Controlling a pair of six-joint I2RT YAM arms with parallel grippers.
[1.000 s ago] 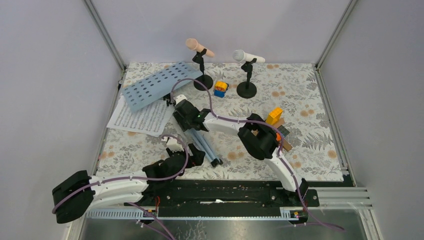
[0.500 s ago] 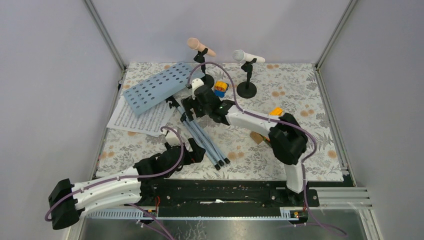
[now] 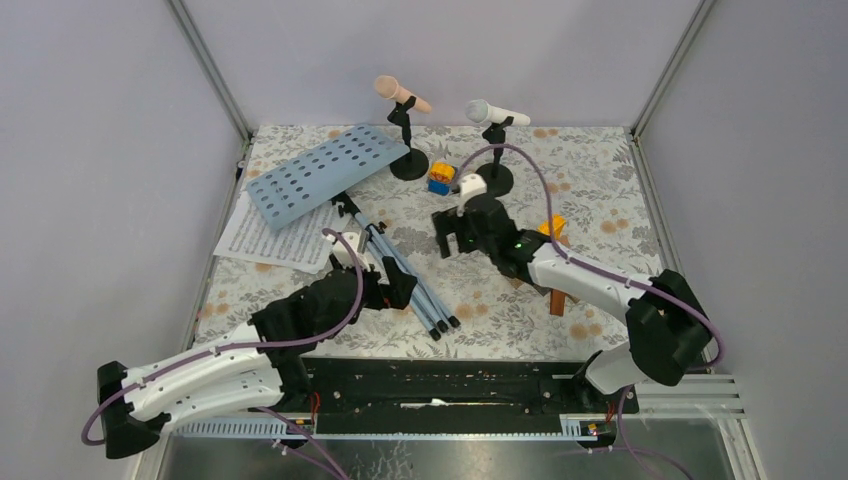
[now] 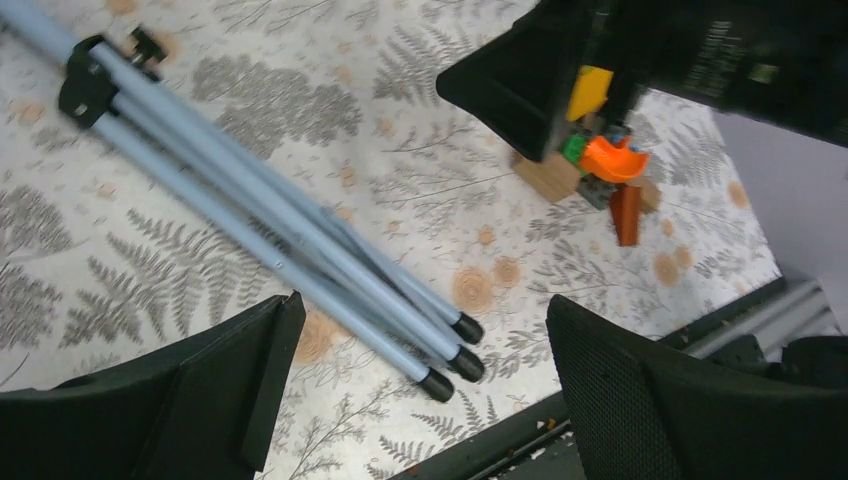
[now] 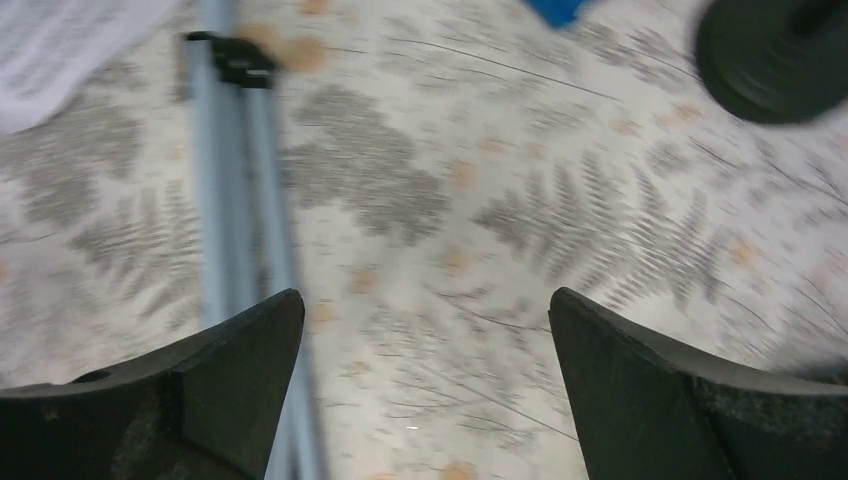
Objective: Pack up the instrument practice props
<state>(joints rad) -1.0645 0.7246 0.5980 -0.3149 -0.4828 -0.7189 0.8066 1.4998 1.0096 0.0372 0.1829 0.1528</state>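
One light-blue perforated music rack (image 3: 325, 172) lay flat at the far left of the fern-print table (image 3: 620, 180), partly over the white sheet-music pages (image 3: 280, 238); page count could not be told; its tripod legs (image 3: 405, 280) were folded together and stretched toward the near edge; three black-capped leg tips (image 4: 467, 328) counted in the left wrist view. Two microphones, one pink microphone (image 3: 400, 95) and one white microphone (image 3: 495, 112), each sat tilted in its own holder; two black round-based mic holders, left holder (image 3: 407, 165) and right holder (image 3: 493, 178), stood upright at the far edge. One yellow-blue toy block (image 3: 440, 178) sat between the two bases; one more colourful block cluster (image 4: 600, 155) sat right of centre, with three brown wooden blocks around it. Left gripper (image 4: 420, 320) had fingers wide apart above the leg tips, nothing clamped; right gripper (image 5: 425, 310) also spread wide over bare table, legs just beside its left finger (image 5: 250, 340), holding nothing.
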